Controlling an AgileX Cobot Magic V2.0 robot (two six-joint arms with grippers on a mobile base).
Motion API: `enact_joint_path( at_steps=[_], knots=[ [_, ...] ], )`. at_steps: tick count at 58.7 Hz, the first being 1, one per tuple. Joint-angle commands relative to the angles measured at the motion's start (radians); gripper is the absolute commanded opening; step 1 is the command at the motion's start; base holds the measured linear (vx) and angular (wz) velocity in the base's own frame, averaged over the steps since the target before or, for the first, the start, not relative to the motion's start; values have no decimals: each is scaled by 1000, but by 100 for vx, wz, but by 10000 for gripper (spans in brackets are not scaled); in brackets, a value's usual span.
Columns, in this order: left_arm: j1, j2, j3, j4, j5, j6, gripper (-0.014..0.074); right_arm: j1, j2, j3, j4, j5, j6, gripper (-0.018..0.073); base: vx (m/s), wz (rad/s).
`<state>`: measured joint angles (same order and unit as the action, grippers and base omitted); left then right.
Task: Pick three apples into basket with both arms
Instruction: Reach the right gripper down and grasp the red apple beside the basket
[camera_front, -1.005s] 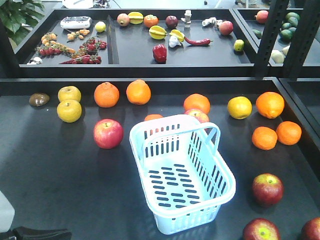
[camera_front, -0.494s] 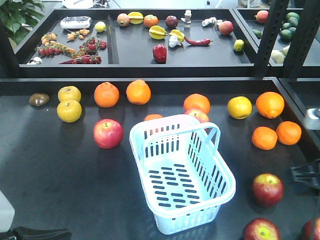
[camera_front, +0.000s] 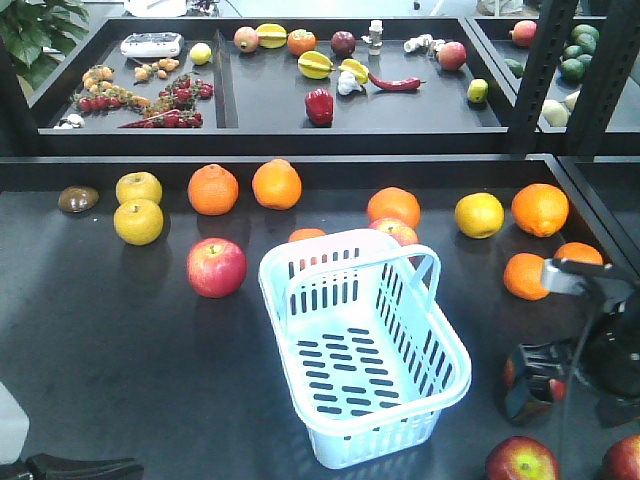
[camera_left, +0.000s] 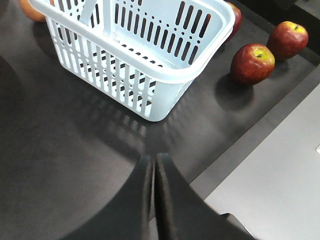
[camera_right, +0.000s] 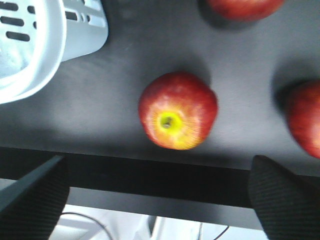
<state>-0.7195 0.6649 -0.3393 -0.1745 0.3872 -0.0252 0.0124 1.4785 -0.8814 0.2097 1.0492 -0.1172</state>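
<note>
The right end effector (camera_right: 155, 162) hangs above one dark red apple (camera_right: 177, 111), fingers (camera_right: 35, 200) spread wide, gripping nothing; a second apple (camera_front: 521, 462) and a third apple (camera_front: 625, 458) lie nearby on the dark surface (camera_front: 120, 350) (all three outside the basket (camera_front: 375, 440), to its right); the left end effector (camera_left: 152, 172) is pinched together, empty, near the front edge.

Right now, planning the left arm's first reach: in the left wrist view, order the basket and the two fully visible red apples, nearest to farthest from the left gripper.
1. basket: straight ahead of the left gripper, whose jaws are shut.
2. yellow-dimpled apple: ahead, to the right in the view.
3. second apple: farther right, beyond the first.
</note>
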Motion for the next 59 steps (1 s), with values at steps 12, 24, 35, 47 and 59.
enact_joint_path(
  at_steps=[12, 24, 35, 47, 59],
  knots=[
    [1, -4, -25, -15, -68, -12, -6, 66, 118, -30, -56, -78, 64, 654, 0, 0],
    [1, -4, -25, -15, -68, -12, -6, 66, 205, -30, -81, -88, 69, 634, 0, 0],
    [1, -4, -25, -15, -68, -12, -6, 66, 258, -30, -57, -100, 56, 618, 0, 0],
    [1, -4, -24, -15, -68, -12, -6, 66, 295, -30, -62, -126, 57, 609, 0, 0],
    [1, -4, -24, -15, -68, -12, -6, 66, 331, -30, -58, -122, 57, 596, 0, 0]
  ],
)
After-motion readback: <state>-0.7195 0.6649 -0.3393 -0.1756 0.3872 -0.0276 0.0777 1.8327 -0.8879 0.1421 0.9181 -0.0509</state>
